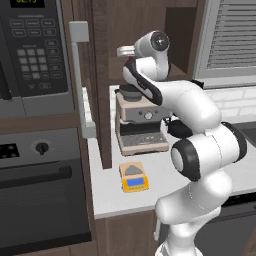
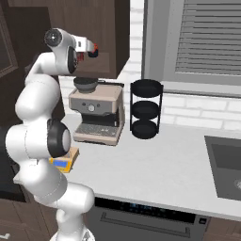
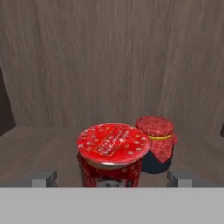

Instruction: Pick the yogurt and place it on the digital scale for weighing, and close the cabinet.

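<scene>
Inside the open cabinet [image 1: 95, 75], on its shelf, the yogurt [image 3: 112, 154] stands just beside a small cloth-topped jar [image 3: 157, 144]. Reaching up and forward, the arm holds the gripper [image 3: 112, 178] level before the cup, jaws spread wide at either side, gripping nothing. Below, the digital scale [image 1: 134, 177] sits on the worktop [image 2: 155, 164] before the coffee machine [image 2: 98, 115].
</scene>
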Controlling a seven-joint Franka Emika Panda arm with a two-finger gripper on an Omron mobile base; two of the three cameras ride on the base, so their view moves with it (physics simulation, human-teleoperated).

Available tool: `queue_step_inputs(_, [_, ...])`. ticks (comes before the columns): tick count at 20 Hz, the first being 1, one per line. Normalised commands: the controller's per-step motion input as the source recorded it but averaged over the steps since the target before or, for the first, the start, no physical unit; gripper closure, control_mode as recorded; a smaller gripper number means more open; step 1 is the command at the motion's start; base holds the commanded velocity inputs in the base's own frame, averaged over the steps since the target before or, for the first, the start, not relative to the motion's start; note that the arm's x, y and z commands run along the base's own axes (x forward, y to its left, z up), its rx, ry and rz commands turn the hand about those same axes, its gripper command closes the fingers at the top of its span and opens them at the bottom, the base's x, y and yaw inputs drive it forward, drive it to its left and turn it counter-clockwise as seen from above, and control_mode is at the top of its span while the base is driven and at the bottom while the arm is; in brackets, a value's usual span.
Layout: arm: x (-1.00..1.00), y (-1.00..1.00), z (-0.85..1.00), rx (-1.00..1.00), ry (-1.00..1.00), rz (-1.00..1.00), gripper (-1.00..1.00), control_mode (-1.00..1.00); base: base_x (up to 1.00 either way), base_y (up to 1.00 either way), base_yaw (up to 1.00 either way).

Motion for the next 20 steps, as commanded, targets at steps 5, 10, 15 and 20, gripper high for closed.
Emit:
queue_step_inputs(5, [0.25, 0.02, -0.18, 0.00, 0.00, 0.00, -1.00, -1.00, 0.00, 0.00, 0.00])
queue_step_inputs(10, [0.25, 0.04, -0.18, 0.00, 0.00, 0.00, 1.00, -1.00, 0.00, 0.00, 0.00])
queue_step_inputs(15, [0.02, 0.00, -0.06, 0.00, 0.00, 0.00, 1.00, -1.00, 0.00, 0.00, 0.00])
queue_step_inputs(20, [-0.67, 0.11, -0.02, 0.07, -0.07, 0.00, 1.00, -1.00, 0.00, 0.00, 0.00])
